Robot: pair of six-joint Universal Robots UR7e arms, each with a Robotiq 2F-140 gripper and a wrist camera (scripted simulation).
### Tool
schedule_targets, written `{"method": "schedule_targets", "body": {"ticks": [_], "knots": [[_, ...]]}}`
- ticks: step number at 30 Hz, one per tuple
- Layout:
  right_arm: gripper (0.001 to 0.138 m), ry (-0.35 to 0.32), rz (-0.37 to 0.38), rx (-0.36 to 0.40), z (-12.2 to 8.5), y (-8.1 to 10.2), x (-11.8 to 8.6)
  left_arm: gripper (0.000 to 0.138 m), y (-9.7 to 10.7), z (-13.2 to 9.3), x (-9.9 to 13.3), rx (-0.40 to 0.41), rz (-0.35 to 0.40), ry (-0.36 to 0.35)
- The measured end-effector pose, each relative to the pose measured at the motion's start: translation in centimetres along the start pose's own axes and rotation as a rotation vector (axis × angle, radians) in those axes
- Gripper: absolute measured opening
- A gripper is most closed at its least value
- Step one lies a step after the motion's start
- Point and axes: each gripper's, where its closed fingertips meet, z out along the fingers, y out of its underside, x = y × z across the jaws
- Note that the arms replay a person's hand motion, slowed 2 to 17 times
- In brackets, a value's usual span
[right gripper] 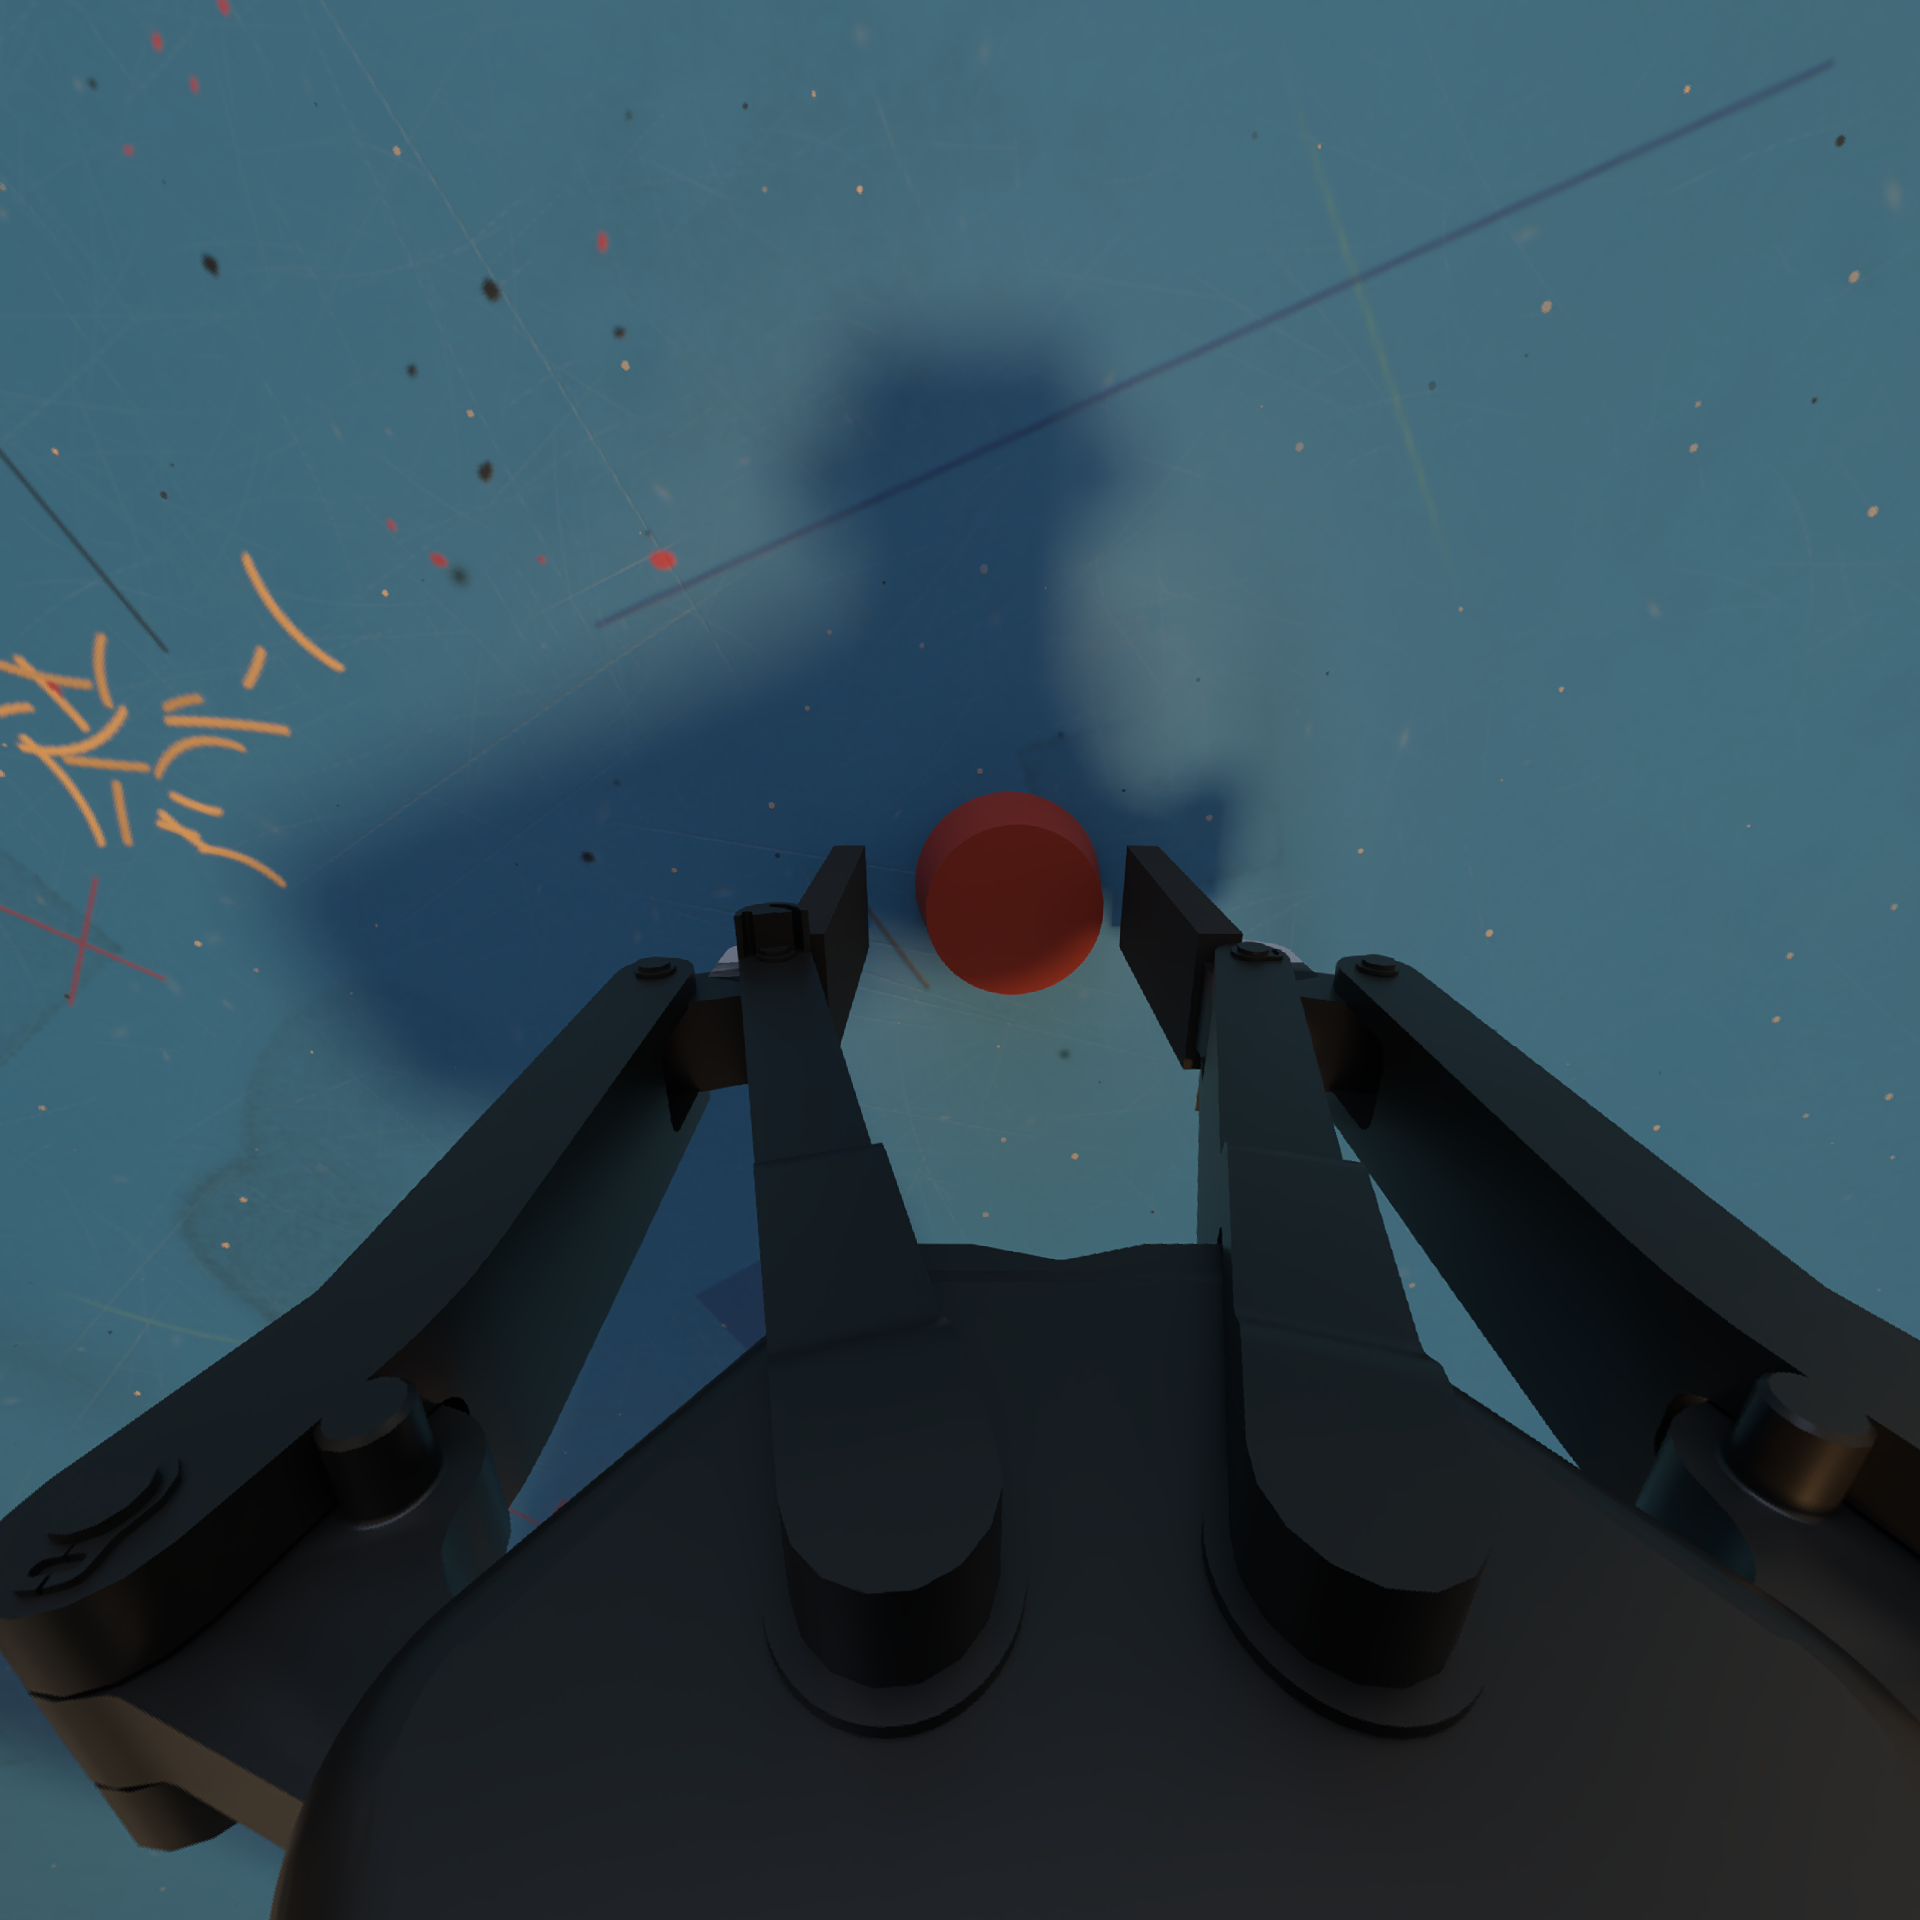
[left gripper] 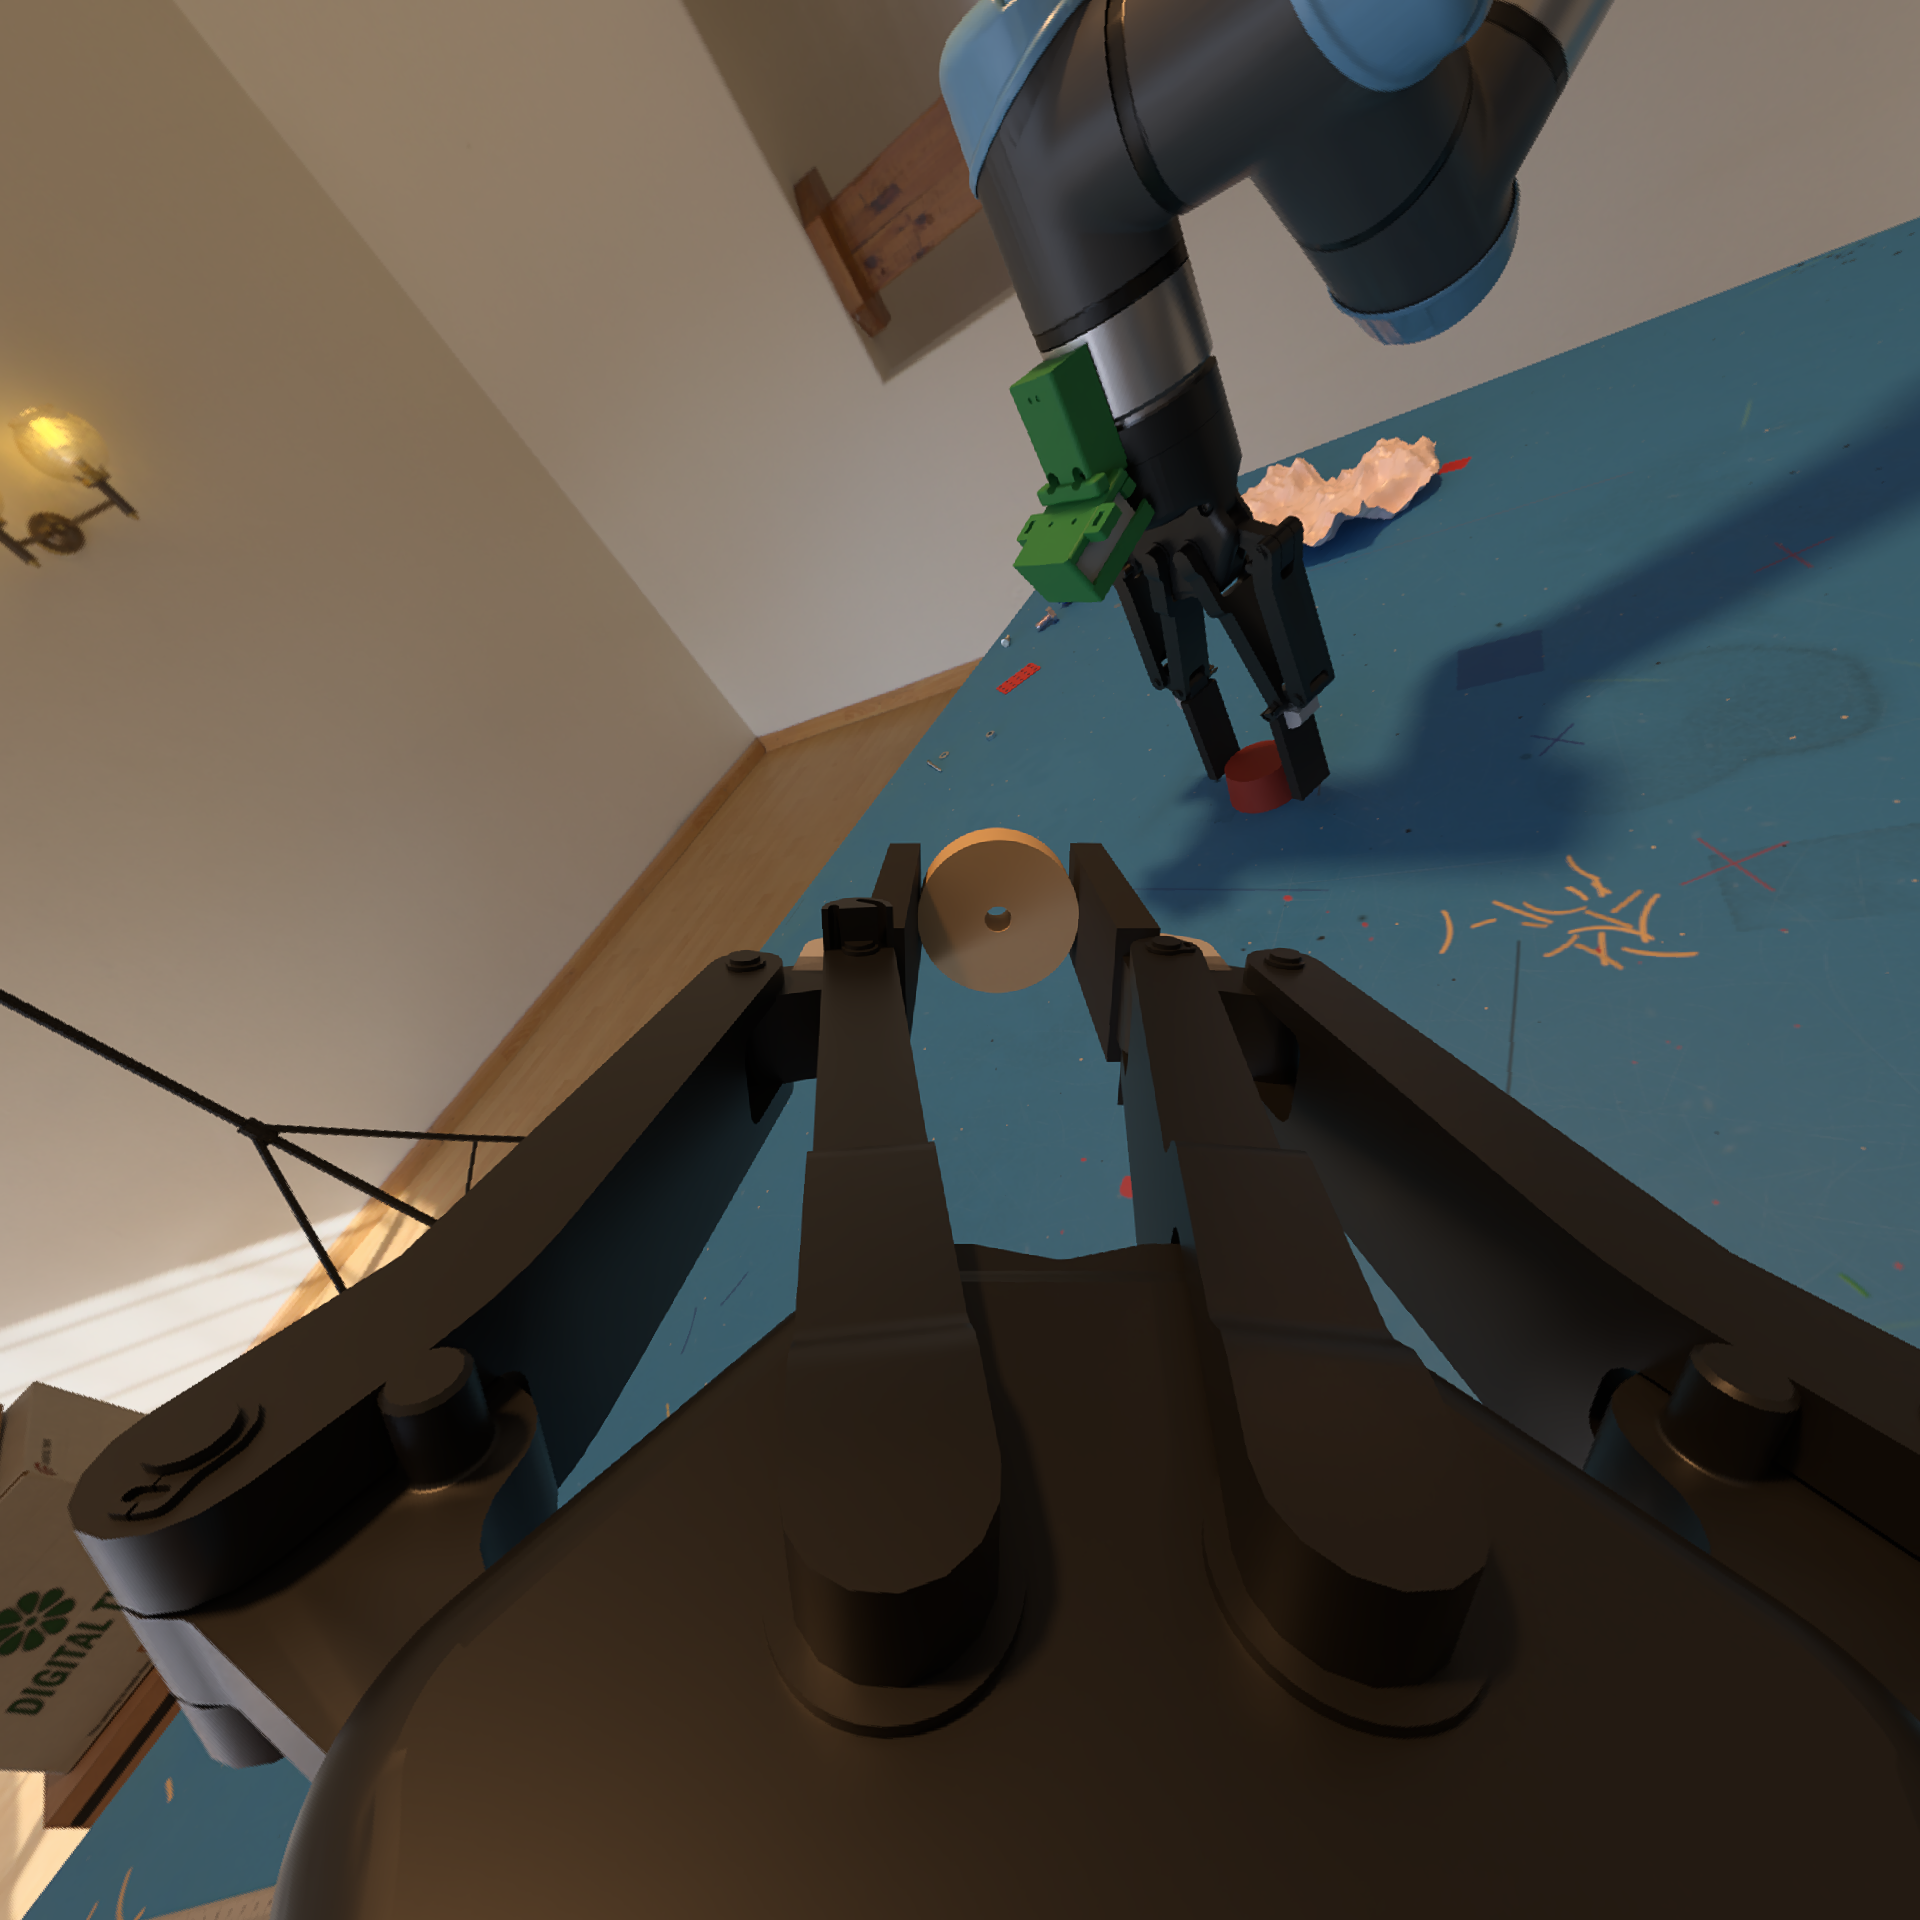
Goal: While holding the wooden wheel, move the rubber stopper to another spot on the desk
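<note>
inspector: blue desk (left gripper: pixel 1558 1039), scuffed and paint-flecked, with orange scribbles (left gripper: pixel 1579 920) near the work area; cream walls, a lit wall lamp (left gripper: pixel 57 447) and wooden skirting behind. a crumpled pale lump (left gripper: pixel 1340 488) sits far off near the desk's back edge.

assistant: state of the left end effector (left gripper: pixel 995 883)?

inspector: narrowed on the wooden wheel (left gripper: pixel 997 912). the left finger pad sits against the rim; on the right side the contact is hard to confirm, but the wheel is clear of the desk, so i judge it held. the disc faces the camera, centre hole visible.

assistant: and the right end effector (right gripper: pixel 995 904)?

inspector: jaws part open, straddling the rubber stopper (right gripper: pixel 1010 896). a gap shows on both sides in the right wrist view, so no grip yet. in the left wrist view the stopper (left gripper: pixel 1257 777) stands on the desk between those fingertips, just beyond the wheel.

assistant: handling assessment?

inspector: judgement only. the stopper is a short red cylinder, likely light and slightly yielding, with a grippy surface; slipping is unlikely, crushing is not a concern. take it across the curved side wall, pads centred at mid height. gripped off centre, the round wall could squirt out sideways. the wheel is stiff, smooth wood held on its rim; it could pivot or slide if the left grip slackens.
</note>
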Motion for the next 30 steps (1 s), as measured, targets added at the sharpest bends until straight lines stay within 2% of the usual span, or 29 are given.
{"method": "schedule_targets", "body": {"ticks": [5, 10, 24, 30], "knots": [[0.060, -0.002, 0.013, 0.007, -0.1, -0.1, 0.2, 0.038, -0.1, 0.0, 0.1, 0.001, 0.004, 0.002], [0.047, 0.006, 0.009, 0.002, -0.2, 0.0, 0.4, 0.038, -0.2, 0.0, 0.2, 0.000, 0.010, 0.004], [0.047, 0.034, 0.012, -0.003, -0.5, 0.4, 0.5, 0.038, -0.3, -0.1, 0.4, -0.001, 0.023, 0.003], [0.047, 0.067, 0.016, 0.001, -2.3, 0.9, 0.9, 0.038, -0.3, -0.2, 0.3, -0.001, 0.023, 0.000]]}}
